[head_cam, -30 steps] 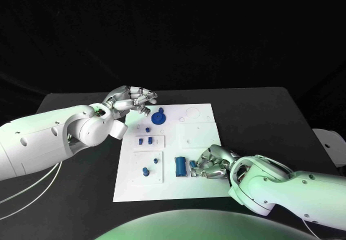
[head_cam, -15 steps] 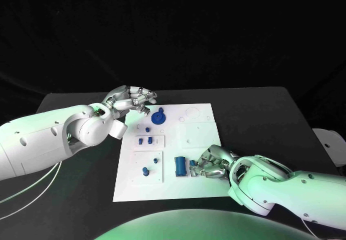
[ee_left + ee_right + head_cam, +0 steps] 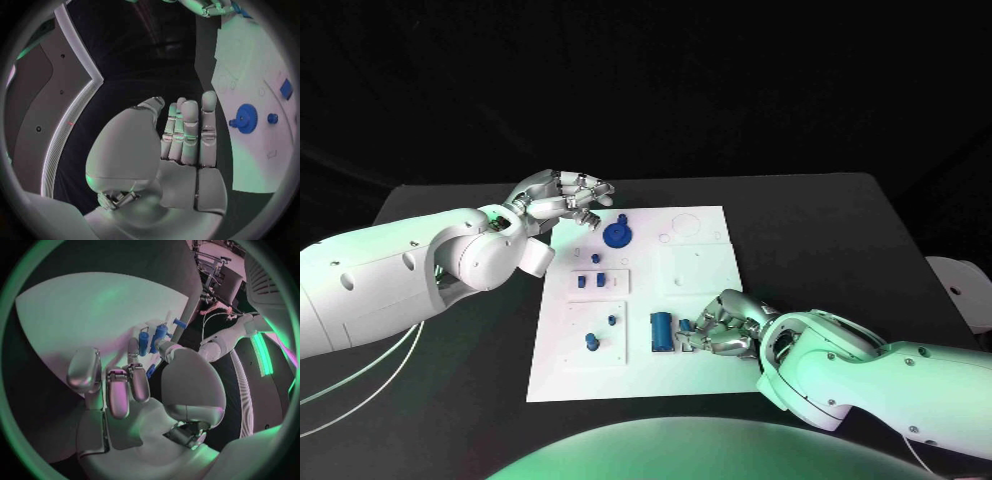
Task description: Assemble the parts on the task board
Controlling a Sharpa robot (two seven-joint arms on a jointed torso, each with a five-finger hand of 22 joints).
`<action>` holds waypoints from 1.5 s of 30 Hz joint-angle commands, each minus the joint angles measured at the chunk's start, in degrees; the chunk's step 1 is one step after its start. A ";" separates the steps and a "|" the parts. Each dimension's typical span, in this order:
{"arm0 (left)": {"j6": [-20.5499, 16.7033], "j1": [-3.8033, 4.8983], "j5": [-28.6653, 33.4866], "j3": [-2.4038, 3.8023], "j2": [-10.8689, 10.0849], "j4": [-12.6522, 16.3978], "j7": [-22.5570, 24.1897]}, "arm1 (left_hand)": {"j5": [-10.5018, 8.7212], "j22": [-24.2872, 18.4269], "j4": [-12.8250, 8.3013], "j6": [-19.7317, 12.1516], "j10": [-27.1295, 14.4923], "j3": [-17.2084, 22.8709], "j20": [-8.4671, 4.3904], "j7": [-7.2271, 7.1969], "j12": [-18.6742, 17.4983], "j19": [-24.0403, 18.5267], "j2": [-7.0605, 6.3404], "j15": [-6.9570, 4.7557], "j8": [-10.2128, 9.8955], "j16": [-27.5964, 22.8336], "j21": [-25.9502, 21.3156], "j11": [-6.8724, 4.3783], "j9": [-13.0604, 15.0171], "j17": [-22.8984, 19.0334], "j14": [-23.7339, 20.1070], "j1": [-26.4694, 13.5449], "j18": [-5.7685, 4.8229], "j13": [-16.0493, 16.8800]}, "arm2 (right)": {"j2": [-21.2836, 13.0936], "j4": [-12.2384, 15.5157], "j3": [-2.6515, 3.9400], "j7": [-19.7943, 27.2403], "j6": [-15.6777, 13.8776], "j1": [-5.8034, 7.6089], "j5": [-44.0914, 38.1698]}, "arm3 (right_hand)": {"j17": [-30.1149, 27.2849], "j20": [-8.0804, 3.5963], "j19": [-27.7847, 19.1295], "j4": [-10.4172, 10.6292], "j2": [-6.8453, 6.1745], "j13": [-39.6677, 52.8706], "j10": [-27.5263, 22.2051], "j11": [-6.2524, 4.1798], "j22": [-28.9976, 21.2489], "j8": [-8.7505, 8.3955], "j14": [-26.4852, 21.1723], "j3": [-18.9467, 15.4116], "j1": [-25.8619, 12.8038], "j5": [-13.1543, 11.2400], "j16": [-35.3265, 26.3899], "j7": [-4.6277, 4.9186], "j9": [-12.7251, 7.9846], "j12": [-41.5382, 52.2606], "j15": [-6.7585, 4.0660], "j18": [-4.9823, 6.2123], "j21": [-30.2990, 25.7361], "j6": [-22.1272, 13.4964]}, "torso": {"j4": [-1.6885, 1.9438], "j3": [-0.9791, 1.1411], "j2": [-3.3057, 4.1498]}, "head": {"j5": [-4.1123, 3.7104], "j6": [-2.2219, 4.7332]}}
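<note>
Held above the task board (image 3: 689, 375), the right hand (image 3: 718, 328) pinches a small blue part (image 3: 687, 328) beside the blue block (image 3: 659, 331); the left hand (image 3: 563, 196) hovers at the board's far corner, fingers curled, holding nothing

A black table (image 3: 805, 230) spans the scene, running from 9 o'clock to 3 o'clock, with dark cloth (image 3: 675, 90) behind it at 12.
</note>
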 commanded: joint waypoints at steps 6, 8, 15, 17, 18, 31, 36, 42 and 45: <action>0.59 0.02 0.19 0.04 0.04 0.05 0.24 | 0.02 0.67 0.01 -0.26 -0.38 0.18 0.14 0.05 0.36 0.37 -0.15 0.07 0.27 -0.23 -0.41 -0.09 0.06 0.04 -0.39 -0.65 0.68 0.06 | -0.65 1.24 -0.03 1.42 -0.04 -0.10 -0.24 | 15.07 0.22 0.36 -0.09 1.02 7.17 1.19 0.17 5.66 -0.34 6.07 -1.00 1.08 1.45 0.23 -0.04 -0.19 -0.19 -0.28 -0.83 -0.11 0.65 | -0.02 0.00 -0.02 | 0.06 -0.06; 0.59 0.02 0.19 0.04 0.02 0.04 0.23 | 0.02 0.67 0.01 -0.26 -0.38 0.18 0.14 0.05 0.36 0.37 -0.15 0.07 0.27 -0.23 -0.41 -0.09 0.06 0.04 -0.39 -0.65 0.68 0.06 | -0.94 1.53 -0.03 1.55 -0.20 -0.10 -0.43 | 15.07 0.21 0.39 -0.11 1.20 7.18 1.19 0.16 5.70 -0.38 6.07 -1.01 1.41 1.91 0.23 -0.06 -0.25 -0.19 -0.29 -0.84 -0.05 0.66 | -0.02 0.00 -0.02 | 0.07 -0.04; 0.57 0.02 0.19 0.04 -0.01 0.05 0.19 | 0.02 0.67 0.01 -0.26 -0.38 0.18 0.14 0.05 0.36 0.37 -0.15 0.07 0.27 -0.23 -0.41 -0.09 0.06 0.04 -0.39 -0.65 0.68 0.06 | -1.83 2.01 -0.02 1.65 -0.39 -0.08 -1.16 | 15.07 0.19 0.41 -0.13 1.46 7.20 1.21 0.14 5.74 -0.46 6.07 -0.88 1.94 2.82 0.23 -0.06 -0.35 -0.16 -0.30 -0.84 -0.10 0.67 | 0.00 -0.01 -0.01 | 0.10 -0.02; 0.55 0.02 0.19 0.04 -0.02 0.05 0.18 | 0.02 0.67 0.01 -0.26 -0.38 0.18 0.14 0.05 0.36 0.37 -0.15 0.07 0.27 -0.23 -0.41 -0.09 0.06 0.04 -0.39 -0.65 0.68 0.06 | -2.00 1.94 -0.02 1.60 -0.14 -0.07 -1.25 | 15.07 0.19 0.41 -0.16 1.47 7.21 1.21 0.14 5.75 -0.49 6.07 -0.81 2.13 3.06 0.23 -0.07 -0.38 -0.16 -0.31 -0.84 -0.09 0.66 | 0.01 0.01 0.01 | 0.12 -0.03; 0.54 0.02 0.19 0.04 -0.03 0.05 0.18 | 0.02 0.67 0.01 -0.26 -0.38 0.18 0.14 0.05 0.36 0.37 -0.15 0.07 0.27 -0.23 -0.41 -0.09 0.06 0.04 -0.39 -0.65 0.68 0.06 | -2.06 1.90 -0.02 1.55 0.02 -0.06 -1.28 | 15.07 0.18 0.42 -0.24 1.47 7.18 1.19 0.12 5.76 -0.52 6.07 -0.67 2.53 3.29 0.23 -0.09 -0.41 -0.20 -0.32 -0.84 -0.12 0.66 | 0.03 0.01 0.02 | 0.12 -0.04; 0.48 0.02 0.65 0.03 0.02 -0.07 0.46 | 0.07 0.67 0.01 -0.31 -0.42 0.20 0.15 0.06 0.36 0.36 -0.14 0.08 0.28 -0.27 -0.56 -0.08 0.10 -0.05 -0.43 -0.74 0.70 0.06 | -3.43 0.97 0.10 8.12 -0.56 0.92 2.36 | 14.56 0.33 -0.24 -1.06 0.69 6.50 0.60 0.53 5.20 -1.61 5.95 1.84 8.91 2.65 0.03 0.47 -0.88 -1.13 -0.04 -0.46 -2.91 -1.28 | 0.01 -0.08 -0.14 | 0.10 0.37; -0.13 0.01 1.65 0.03 0.07 -0.37 1.14 | 0.07 0.65 0.01 -0.32 -0.43 0.19 0.15 0.06 0.36 0.31 -0.16 0.08 0.28 -0.27 -0.68 -0.07 0.10 -0.06 -0.43 -0.76 0.71 0.06 | -4.31 -0.75 0.18 16.07 -1.82 3.80 7.08 | 12.83 0.97 -1.66 -3.97 -0.06 4.98 -0.96 1.44 3.79 -2.44 5.54 4.10 13.84 1.62 -0.74 1.55 -0.74 -3.11 0.69 0.23 -7.79 -3.91 | 0.03 -0.24 -0.38 | -0.05 1.35; -0.47 -0.01 2.13 0.03 0.36 -0.90 1.63 | 0.05 0.64 0.01 -0.35 -0.45 0.17 0.15 0.08 0.36 0.30 -0.19 0.08 0.27 -0.27 -0.72 -0.07 0.11 -0.05 -0.44 -0.80 0.72 0.06 | -2.84 -2.20 0.20 16.74 -0.74 5.38 5.13 | 13.43 0.97 -1.19 -5.84 -0.90 5.99 -0.22 0.97 4.07 -0.38 5.69 3.07 15.49 -1.52 -0.49 0.82 0.61 -1.65 0.45 0.14 -7.00 -1.65 | 0.33 -0.40 -0.62 | -0.31 1.70; -0.44 -0.02 2.21 0.03 0.59 -1.18 1.70 | 0.05 0.64 0.01 -0.35 -0.45 0.17 0.15 0.08 0.36 0.30 -0.19 0.08 0.27 -0.27 -0.72 -0.07 0.11 -0.05 -0.44 -0.80 0.72 0.06 | -1.81 -2.63 0.20 16.02 -1.04 5.39 3.42 | 13.66 0.67 -0.98 -6.05 -0.67 6.38 0.12 0.47 4.22 0.93 5.75 2.64 15.96 -2.11 -0.39 0.22 1.61 -1.07 0.06 0.09 -6.65 -0.76 | 0.42 -0.39 -0.63 | -0.22 1.82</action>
